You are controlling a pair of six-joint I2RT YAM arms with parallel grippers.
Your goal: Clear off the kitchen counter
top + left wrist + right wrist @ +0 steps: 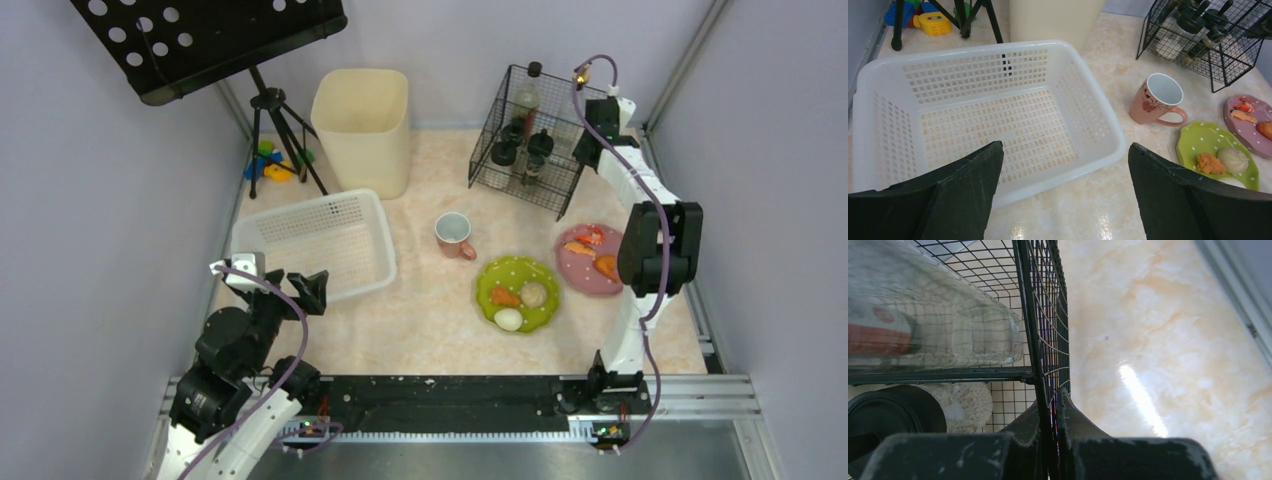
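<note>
Top external cam: kitchen counter [420, 335], the marbled beige-pink slab, spans the cell floor ahead of both arm bases. On it: white basket [302, 211] at L, beige bin [362, 125] behind that, pink mug [455, 235] mid-counter, green plate [520, 270] w/ three food bits, pink plate [585, 277] w/ more food just R of it, and black wire rack [520, 185] at far R w/ bottles inside.

L wrist cam: L gripper [1064, 150] hangs over the basket's near rim, pincer spread wide, nothing btwn the fingers.

R wrist cam: R gripper [1052, 407] is pinched tight on the rack's mesh wall, wire caught btwn the pads. Clear bottle [948, 335] shows inside the rack. The dark round lid [888, 412] below it is prob. a jar cap, but the view is too close to be sure.
</note>
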